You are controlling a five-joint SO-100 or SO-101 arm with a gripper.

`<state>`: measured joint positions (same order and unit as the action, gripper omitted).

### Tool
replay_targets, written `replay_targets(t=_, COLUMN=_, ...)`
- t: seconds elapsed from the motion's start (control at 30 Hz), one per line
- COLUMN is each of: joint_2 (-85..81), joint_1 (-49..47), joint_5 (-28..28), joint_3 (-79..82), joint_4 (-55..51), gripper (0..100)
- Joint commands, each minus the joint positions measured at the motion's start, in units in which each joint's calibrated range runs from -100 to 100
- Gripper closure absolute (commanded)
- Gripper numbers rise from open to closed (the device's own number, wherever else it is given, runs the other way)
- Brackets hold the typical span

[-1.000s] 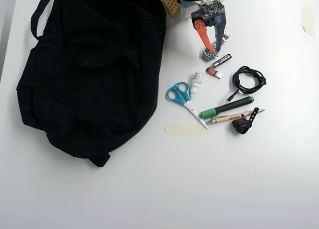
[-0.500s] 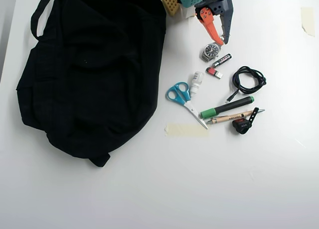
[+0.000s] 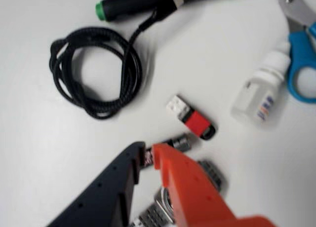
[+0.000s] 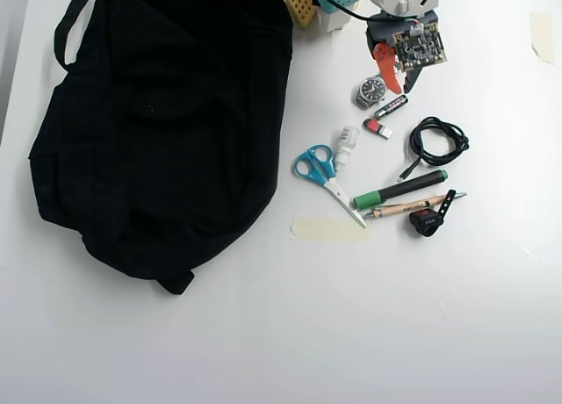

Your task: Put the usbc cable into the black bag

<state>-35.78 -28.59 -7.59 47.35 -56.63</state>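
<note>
The usbc cable point(image 3: 94, 35) is a thin black braided cord in a loose loop on the white table, at the upper left of the wrist view. In the overhead view the cable point(image 4: 460, 140) lies right of centre. My gripper point(image 3: 148, 155) has one dark finger and one orange finger, and the tips are almost together with nothing held. It hovers over a small battery, below and right of the cable. In the overhead view my gripper point(image 4: 402, 86) is at the top, above the cable. The black bag point(image 4: 167, 123) lies flat on the left of the overhead view and is out of the wrist view.
Near the cable lie a black-and-green marker point(image 3: 143, 2), a red USB stick point(image 3: 195, 121), a white bottle point(image 3: 261, 91), blue scissors point(image 3: 301, 64), a battery point(image 3: 180, 142) and a watch point(image 4: 371, 90). A wooden pen point(image 4: 408, 208) and a tape strip point(image 4: 327, 229) lie lower down.
</note>
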Motion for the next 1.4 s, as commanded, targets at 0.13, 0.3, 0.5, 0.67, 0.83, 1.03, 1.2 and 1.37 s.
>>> replay_targets(t=0.13, joint_2=12.71, joint_1=-2.3, joint_5=-0.06, joint_3=-11.87, joint_4=0.55, gripper=98)
replay_targets(t=0.3, joint_2=20.93, joint_1=-3.87, joint_5=-0.11, joint_3=-17.26, joint_4=0.64, gripper=91)
replay_targets(t=0.5, joint_2=28.73, joint_1=-5.07, joint_5=-1.37, joint_3=-22.92, joint_4=0.64, gripper=80)
replay_targets(t=0.67, joint_2=31.38, joint_1=-6.42, joint_5=-2.05, joint_3=-25.16, joint_4=0.64, gripper=75)
replay_targets(t=0.83, joint_2=34.87, joint_1=-6.94, joint_5=-2.16, joint_3=-26.96, joint_4=0.9, gripper=73)
replay_targets(t=1.03, joint_2=39.93, joint_1=-6.64, joint_5=-2.0, joint_3=-27.41, joint_4=6.75, gripper=73)
replay_targets(t=1.2, joint_2=43.5, joint_1=-6.19, joint_5=-1.69, joint_3=-27.41, joint_4=11.58, gripper=73)
replay_targets(t=1.37, joint_2=46.24, joint_1=-5.82, joint_5=-1.48, joint_3=-27.41, joint_4=14.51, gripper=73)
